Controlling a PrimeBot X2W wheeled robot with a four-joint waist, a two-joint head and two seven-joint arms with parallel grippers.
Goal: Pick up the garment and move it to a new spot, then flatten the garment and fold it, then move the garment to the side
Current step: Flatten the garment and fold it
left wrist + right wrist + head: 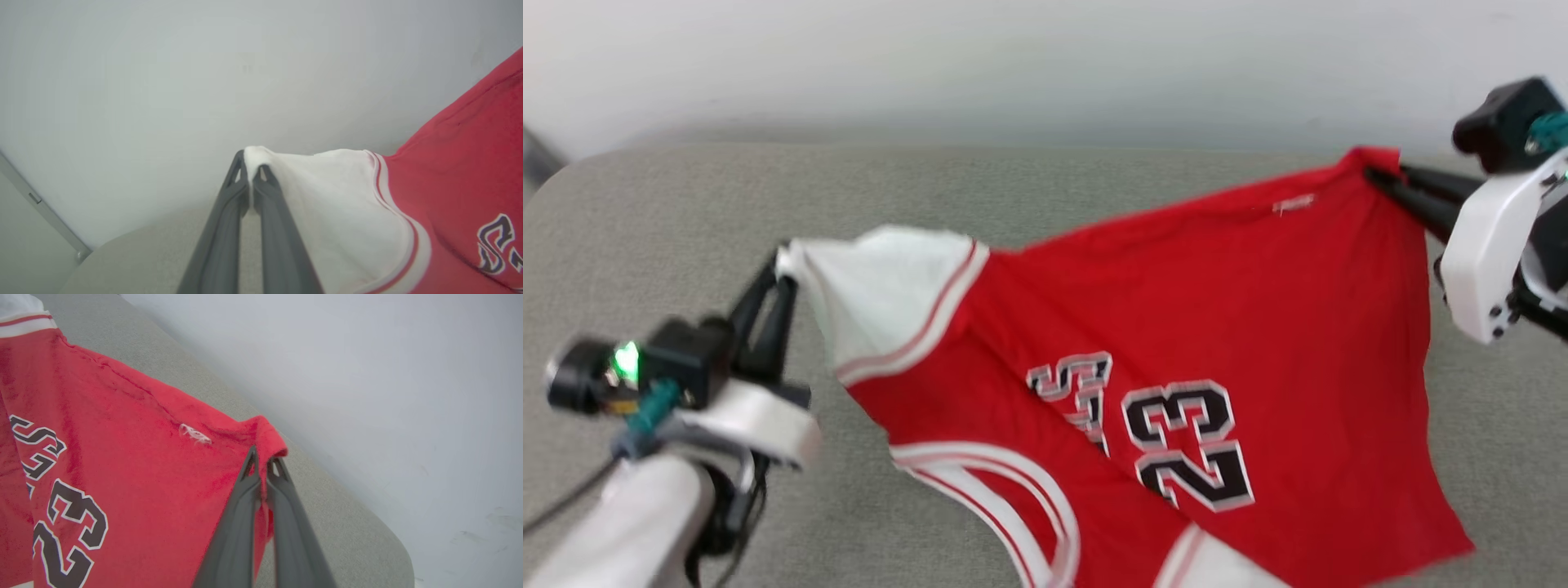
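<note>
Here, left claw [781,265] pinches the garment [1176,327] by its white sleeve [890,294], right claw [1379,173] by a red corner [1364,157].

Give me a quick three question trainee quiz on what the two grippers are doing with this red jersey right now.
1. True or false: the left gripper is shut on the white sleeve of the red jersey.
2. The right gripper pinches: A) a red corner of the jersey, B) the number print, C) nothing.
3. Which number is printed on the jersey?
Key: 1 true; 2 A; 3 the number 23.
</note>
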